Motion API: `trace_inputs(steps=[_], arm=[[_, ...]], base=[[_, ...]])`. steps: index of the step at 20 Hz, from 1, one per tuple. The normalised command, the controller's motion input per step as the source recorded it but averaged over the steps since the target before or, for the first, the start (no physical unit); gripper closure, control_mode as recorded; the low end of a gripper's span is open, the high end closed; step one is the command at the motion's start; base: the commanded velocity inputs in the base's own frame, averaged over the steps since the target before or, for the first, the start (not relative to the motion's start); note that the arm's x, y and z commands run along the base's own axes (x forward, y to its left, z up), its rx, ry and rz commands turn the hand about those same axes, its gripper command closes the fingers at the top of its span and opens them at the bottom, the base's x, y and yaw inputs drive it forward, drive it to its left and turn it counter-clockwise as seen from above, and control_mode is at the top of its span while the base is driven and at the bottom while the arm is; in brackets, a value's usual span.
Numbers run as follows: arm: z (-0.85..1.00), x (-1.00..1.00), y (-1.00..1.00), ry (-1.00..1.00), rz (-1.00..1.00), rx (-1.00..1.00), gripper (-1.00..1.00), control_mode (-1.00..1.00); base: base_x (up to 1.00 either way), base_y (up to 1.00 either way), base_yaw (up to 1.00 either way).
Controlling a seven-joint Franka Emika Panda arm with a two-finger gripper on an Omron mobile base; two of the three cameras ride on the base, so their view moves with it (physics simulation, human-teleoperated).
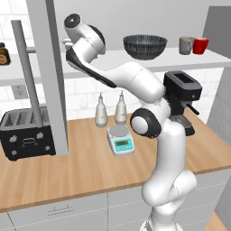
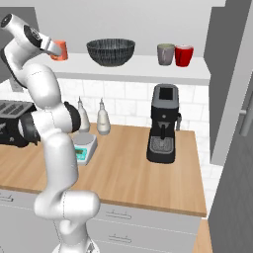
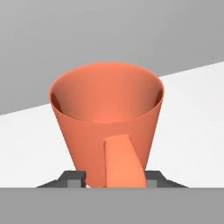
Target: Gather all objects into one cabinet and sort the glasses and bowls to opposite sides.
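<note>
The orange cup (image 3: 105, 113) stands upright on the white shelf floor of the open cabinet (image 2: 143, 66), at its left end, handle toward the hand. My gripper (image 3: 113, 178) reaches in at shelf height, and its open fingertips (image 3: 73, 177) stand on both sides of the cup's handle. From the right base view the orange cup (image 2: 60, 49) peeks out just beyond the gripper (image 2: 53, 48). The dark mesh bowl (image 1: 145, 46) (image 2: 110, 51) sits mid-shelf. At the right end the grey cup (image 1: 185, 45) (image 2: 165, 54) and the red cup (image 1: 200, 45) (image 2: 184, 55) stand side by side.
An open grey cabinet door (image 1: 47, 76) with a long handle hangs left of the arm, another door (image 2: 232, 74) at the right. On the wooden counter below stand a coffee machine (image 2: 163, 123), a scale (image 1: 121, 140), two white bottles (image 1: 101, 113) and a toaster (image 1: 25, 133).
</note>
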Motion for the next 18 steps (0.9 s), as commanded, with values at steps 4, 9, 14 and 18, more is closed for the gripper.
trace_inputs(steps=[4,9,14,18], arm=[[0.00,0.00,-0.01,0.00,-0.05,0.00,1.00,-1.00],[0.00,-0.09,-0.16,0.00,0.00,0.00,1.00,-1.00],[-0.07,-0.29,-0.35,-0.03,0.00,0.00,1.00,-1.00],[-0.05,-0.57,-0.33,-0.12,0.00,0.00,1.00,-1.00]], base=[[0.00,0.00,0.00],[0.00,0.00,0.00],[0.00,0.00,0.00],[0.00,0.00,0.00]])
